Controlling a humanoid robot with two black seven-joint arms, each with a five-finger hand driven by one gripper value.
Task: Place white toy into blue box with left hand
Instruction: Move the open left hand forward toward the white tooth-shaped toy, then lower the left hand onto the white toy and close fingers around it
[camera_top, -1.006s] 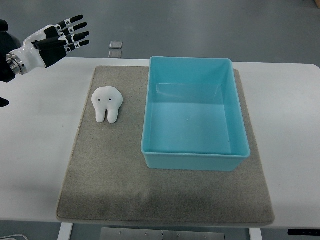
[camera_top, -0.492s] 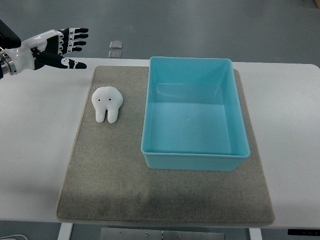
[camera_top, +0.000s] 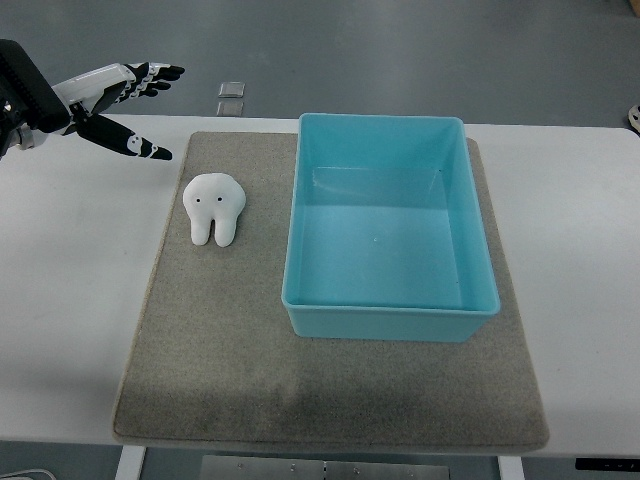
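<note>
A white tooth-shaped toy with two black dot eyes lies on the grey mat, left of the blue box. The box is open-topped with nothing in it. My left hand hovers at the upper left, above and to the left of the toy and clear of it. Its fingers are spread wide and the thumb points down toward the mat's corner. It holds nothing. The right hand does not show.
The mat covers the middle of a white table. Bare tabletop lies on both sides of the mat. A small grey square object sits on the floor beyond the table's far edge.
The left hand has turned edge-on with its thumb swinging down, and the black part at the wrist now reaches further right. The toy and box have not moved.
</note>
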